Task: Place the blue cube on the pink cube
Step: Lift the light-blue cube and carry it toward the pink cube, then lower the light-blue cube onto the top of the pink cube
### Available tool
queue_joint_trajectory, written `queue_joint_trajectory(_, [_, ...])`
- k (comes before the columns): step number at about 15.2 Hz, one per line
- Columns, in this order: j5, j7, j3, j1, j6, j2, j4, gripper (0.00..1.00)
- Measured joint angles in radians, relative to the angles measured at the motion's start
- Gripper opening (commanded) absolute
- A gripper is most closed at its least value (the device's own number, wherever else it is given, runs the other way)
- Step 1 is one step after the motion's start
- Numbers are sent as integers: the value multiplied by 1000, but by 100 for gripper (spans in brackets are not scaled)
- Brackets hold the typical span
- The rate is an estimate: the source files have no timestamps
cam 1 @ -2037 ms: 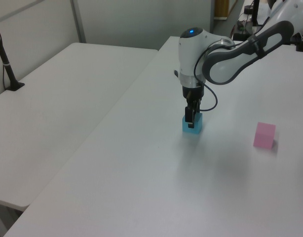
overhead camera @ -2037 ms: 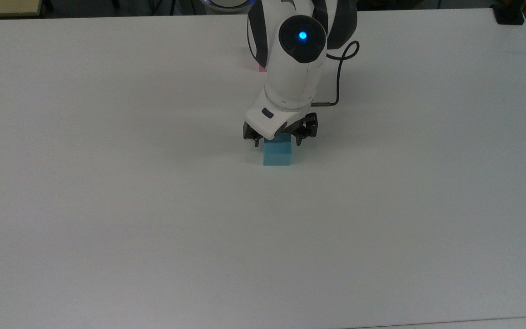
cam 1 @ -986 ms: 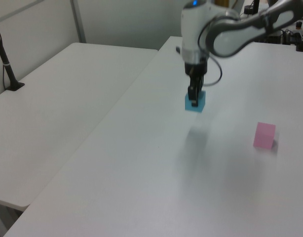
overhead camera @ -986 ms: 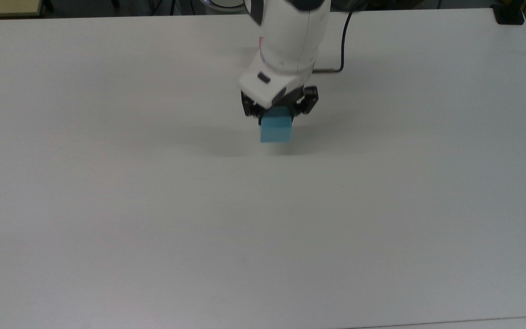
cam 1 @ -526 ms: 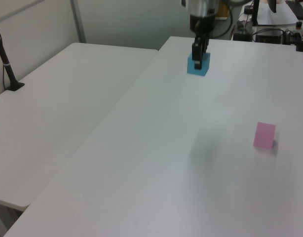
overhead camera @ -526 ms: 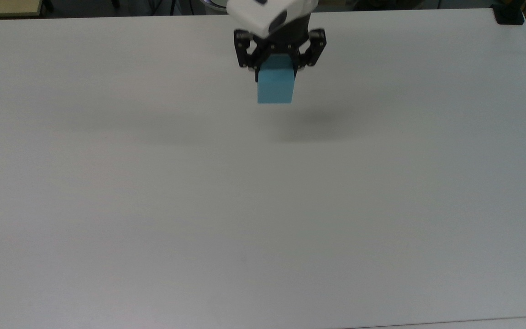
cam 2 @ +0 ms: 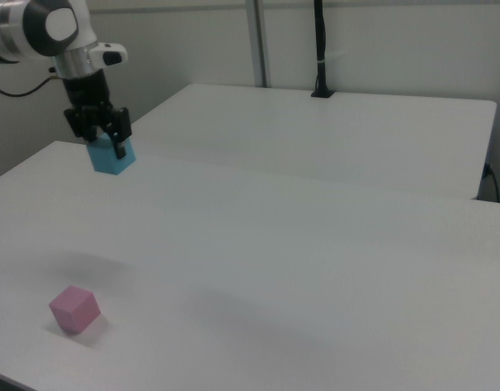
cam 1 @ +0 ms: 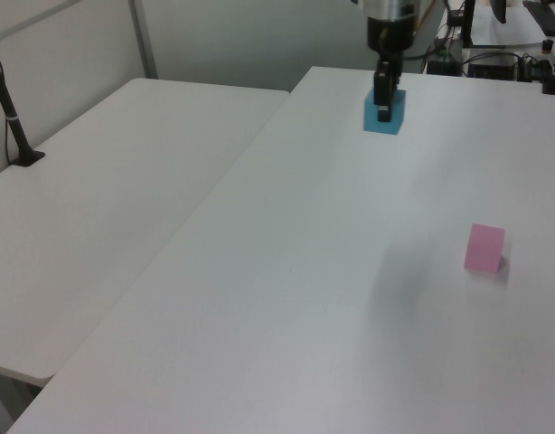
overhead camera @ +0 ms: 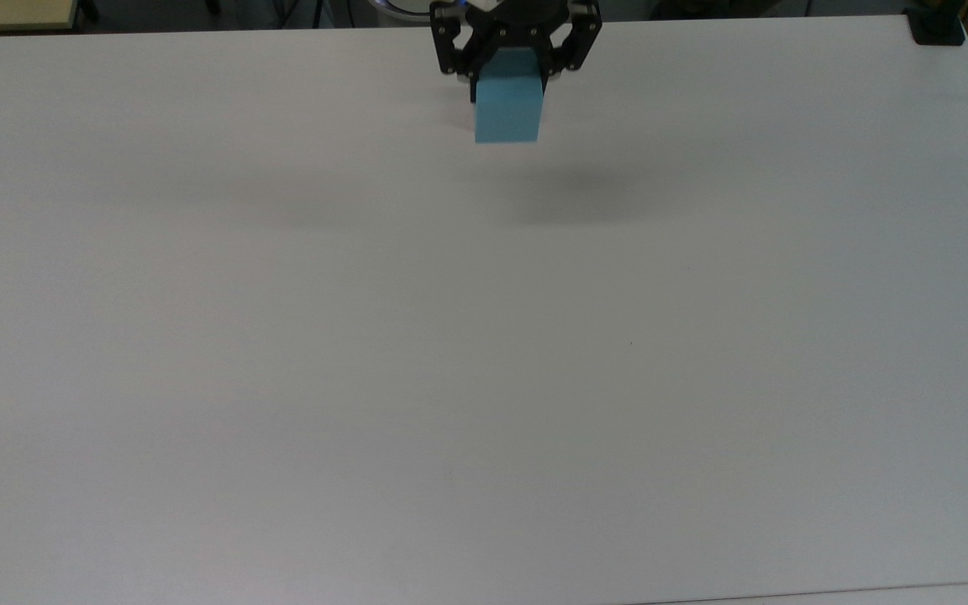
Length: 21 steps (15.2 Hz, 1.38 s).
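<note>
We have the blue cube (overhead camera: 507, 107) pinched between the jaws of the gripper (overhead camera: 507, 59), which are closed well down its sides so that only a small part of the block hangs below the fingertips. It is high off the white table (overhead camera: 484, 378): in the top view its soft shadow lies apart from it on the surface, and in the right view the cube (cam 2: 113, 156) hangs under the gripper (cam 2: 106, 144) with clear air beneath.

The pink cube (cam 1: 484, 248) sits alone on the table, well below the jaws and off to one side of them, toward the left view's right; in the right view it (cam 2: 73, 309) lies far beneath the held block, near the table's front edge.

We judge that we are in the carry. To do it well, we should travel level at this height until the jaws are straight above the pink block, and only then descend. We want the blue faces square with the pink ones before contact, so we check the turn of the wrist on the way. We lower slowly, let the bottom face settle flat, then open the jaws without dragging sideways, as a small block tips easily.
</note>
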Motion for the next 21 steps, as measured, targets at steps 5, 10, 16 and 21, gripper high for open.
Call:
queue_joint_trajectory(5, [19,-6,9,44,-1,-208,-214,18])
queue_joint_trajectory(10, [22,-2,11,107,1,-388,-423,17])
queue_joint_trajectory(16, [22,87,12,135,42,-475,-557,17])
queue_joint_trajectory(21, [22,122,11,136,210,-522,-741,16])
